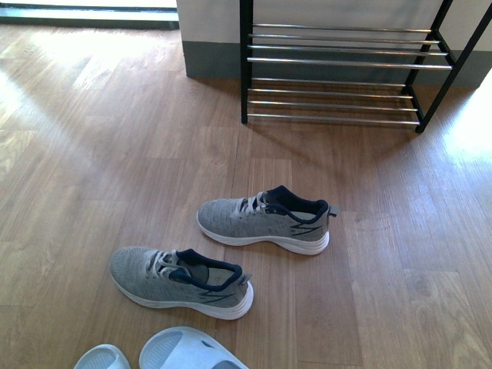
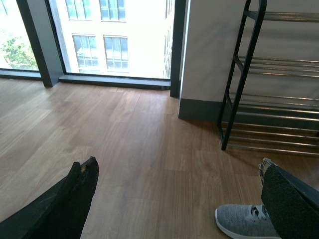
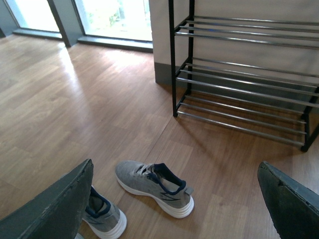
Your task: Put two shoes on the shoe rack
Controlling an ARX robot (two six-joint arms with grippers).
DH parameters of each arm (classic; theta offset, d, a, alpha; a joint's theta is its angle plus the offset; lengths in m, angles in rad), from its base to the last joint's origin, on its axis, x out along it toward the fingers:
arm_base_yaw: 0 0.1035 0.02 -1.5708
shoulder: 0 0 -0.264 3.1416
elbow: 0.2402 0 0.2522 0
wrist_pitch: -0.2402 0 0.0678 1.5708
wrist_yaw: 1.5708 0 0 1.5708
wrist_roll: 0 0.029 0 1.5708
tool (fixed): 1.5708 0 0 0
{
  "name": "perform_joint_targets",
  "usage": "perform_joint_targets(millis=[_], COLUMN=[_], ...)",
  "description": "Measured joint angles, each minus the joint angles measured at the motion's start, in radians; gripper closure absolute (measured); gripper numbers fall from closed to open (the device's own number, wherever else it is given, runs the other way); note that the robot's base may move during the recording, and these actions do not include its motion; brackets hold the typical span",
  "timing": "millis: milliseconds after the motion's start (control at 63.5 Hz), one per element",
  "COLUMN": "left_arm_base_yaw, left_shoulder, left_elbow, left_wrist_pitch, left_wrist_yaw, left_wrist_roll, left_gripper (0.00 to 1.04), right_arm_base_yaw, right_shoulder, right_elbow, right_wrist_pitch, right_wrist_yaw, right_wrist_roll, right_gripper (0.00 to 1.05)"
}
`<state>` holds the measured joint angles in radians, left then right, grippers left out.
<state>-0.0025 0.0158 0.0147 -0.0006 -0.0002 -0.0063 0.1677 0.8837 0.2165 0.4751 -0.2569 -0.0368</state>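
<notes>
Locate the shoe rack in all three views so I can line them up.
Front view: shoe rack at top right, against the wall, beyond the grey sneakers.
Left wrist view: only one end of the rack shows, cut off by the frame edge, beyond a sneaker toe.
Right wrist view: the rack stands behind both sneakers.
Shared landmark: the grey baseboard at the wall corner beside the rack's post.

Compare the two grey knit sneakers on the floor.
The farther grey knit sneaker lies closer to the black-framed chrome shoe rack and further right; the nearer grey knit sneaker lies near the light blue rubber slides. Both stand upright on the wooden floor, toes pointing left, navy collars, white soles.
</notes>
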Motion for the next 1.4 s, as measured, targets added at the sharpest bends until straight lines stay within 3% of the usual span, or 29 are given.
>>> perform_joint_targets(millis=[79,173,551,960,1338,1401], left_arm_base_yaw=[0.0,0.0,0.0,0.0,0.0,0.0], left_shoulder=[0.0,0.0,0.0,0.0,0.0,0.0], left_elbow=[0.0,0.0,0.0,0.0,0.0,0.0], left_wrist_pitch=[0.0,0.0,0.0,0.0,0.0,0.0], left_wrist_yaw=[0.0,0.0,0.0,0.0,0.0,0.0], left_wrist_roll=[0.0,0.0,0.0,0.0,0.0,0.0], left_gripper=[0.09,0.09,0.09,0.09,0.09,0.09], right_arm_base_yaw=[0.07,0.114,0.164,0.175,0.15,0.148], right_shoulder=[0.33,0.621,1.388,1.833,1.962,1.965], right_elbow=[0.116,0.249,0.76,1.168,1.354,1.354], right_wrist_pitch=[0.125,0.16,0.086,-0.049,-0.118,-0.124], right_wrist_yaw=[0.037,0.065,0.108,0.131,0.141,0.134], right_wrist_roll=[-0.04,-0.081,-0.265,-0.41,-0.454,-0.463], right_gripper=[0.09,0.09,0.09,0.09,0.09,0.16])
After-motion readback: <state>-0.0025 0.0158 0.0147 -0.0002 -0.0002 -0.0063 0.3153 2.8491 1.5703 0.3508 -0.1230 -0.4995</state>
